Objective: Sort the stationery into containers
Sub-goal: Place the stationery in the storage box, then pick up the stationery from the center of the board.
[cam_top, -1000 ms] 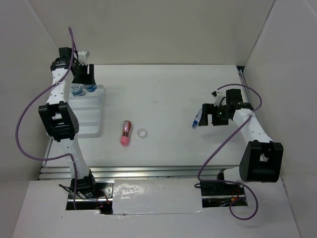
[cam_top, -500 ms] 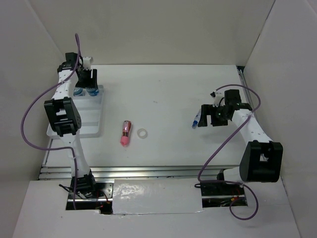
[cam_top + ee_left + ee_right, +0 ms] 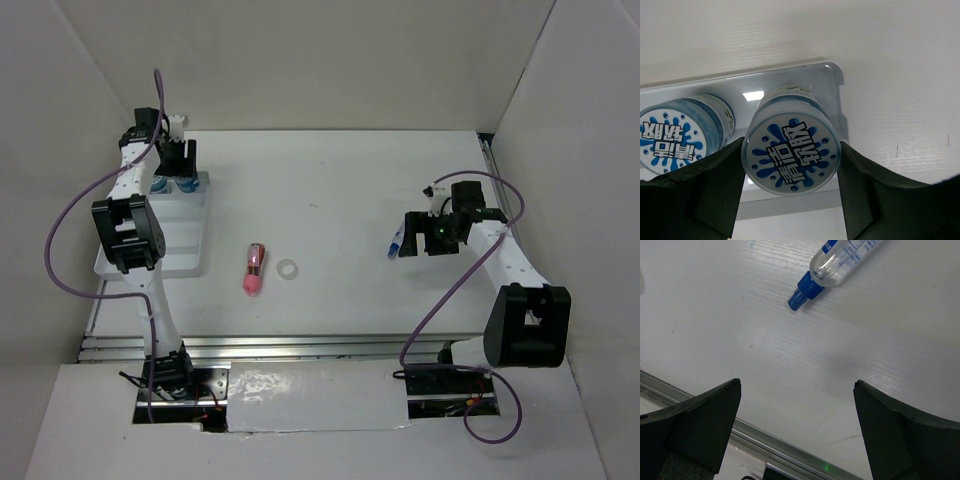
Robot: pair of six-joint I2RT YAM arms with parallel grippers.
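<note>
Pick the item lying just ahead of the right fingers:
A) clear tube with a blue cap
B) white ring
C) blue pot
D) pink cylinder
A: the right wrist view shows the tube lying on the table just beyond the open right fingers.

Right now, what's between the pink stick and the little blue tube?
Just the small white ring, beside the pink cylinder; the top view shows it.
</note>
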